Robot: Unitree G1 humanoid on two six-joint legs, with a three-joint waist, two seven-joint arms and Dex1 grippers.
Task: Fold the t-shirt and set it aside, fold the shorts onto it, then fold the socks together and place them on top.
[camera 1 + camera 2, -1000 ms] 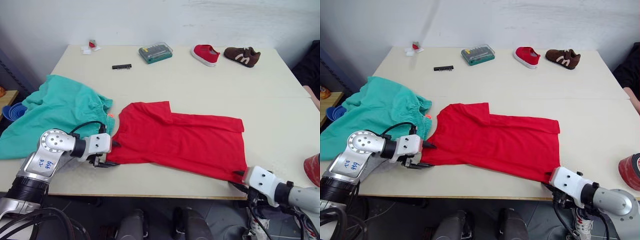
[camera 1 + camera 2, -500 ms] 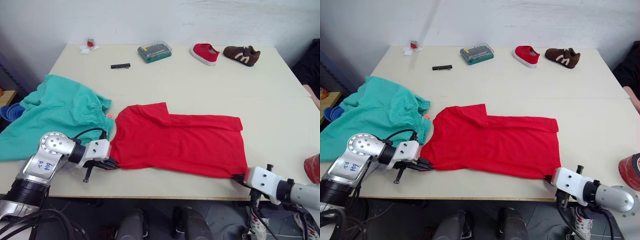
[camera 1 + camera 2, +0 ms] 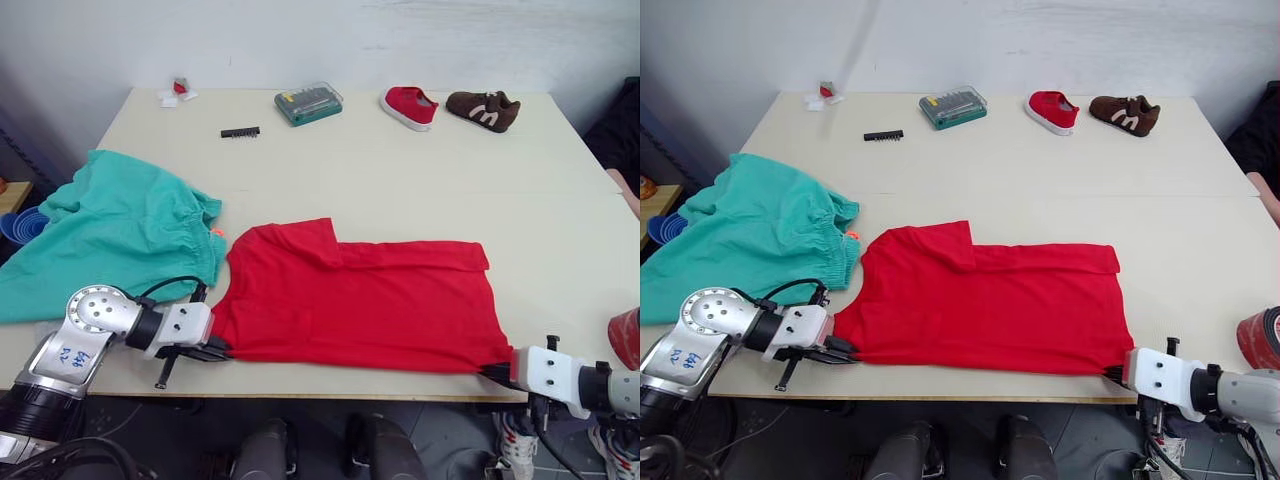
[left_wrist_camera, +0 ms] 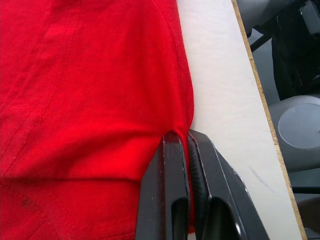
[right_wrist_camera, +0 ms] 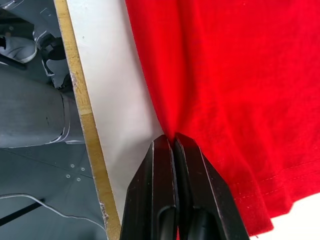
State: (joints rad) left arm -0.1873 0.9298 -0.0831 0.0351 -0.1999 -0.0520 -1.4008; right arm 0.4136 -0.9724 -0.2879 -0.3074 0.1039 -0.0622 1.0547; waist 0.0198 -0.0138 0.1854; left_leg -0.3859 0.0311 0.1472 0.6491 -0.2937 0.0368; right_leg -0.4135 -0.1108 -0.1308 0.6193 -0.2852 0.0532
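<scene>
From the left eye view we see a cream table [image 3: 400,180] against a pale wall [image 3: 330,40]. The t-shirt [image 3: 360,300] lies spread flat near the front edge, with the shorts [image 3: 120,225] bunched just beside it at the table's left side. Along the far edge sit a bit case [image 3: 309,103], a red shoe [image 3: 408,107], a brown shoe [image 3: 484,109] and a small black strip [image 3: 241,132]. The left gripper [image 3: 218,349] is at the t-shirt's near left corner, the right gripper [image 3: 497,372] at its near right corner.

In the left wrist view we see the black fingers [image 4: 170,200] closed together, pinching the red hem beside the table edge.

In the right wrist view the fingers [image 5: 160,200] likewise clamp the red fabric.
</scene>
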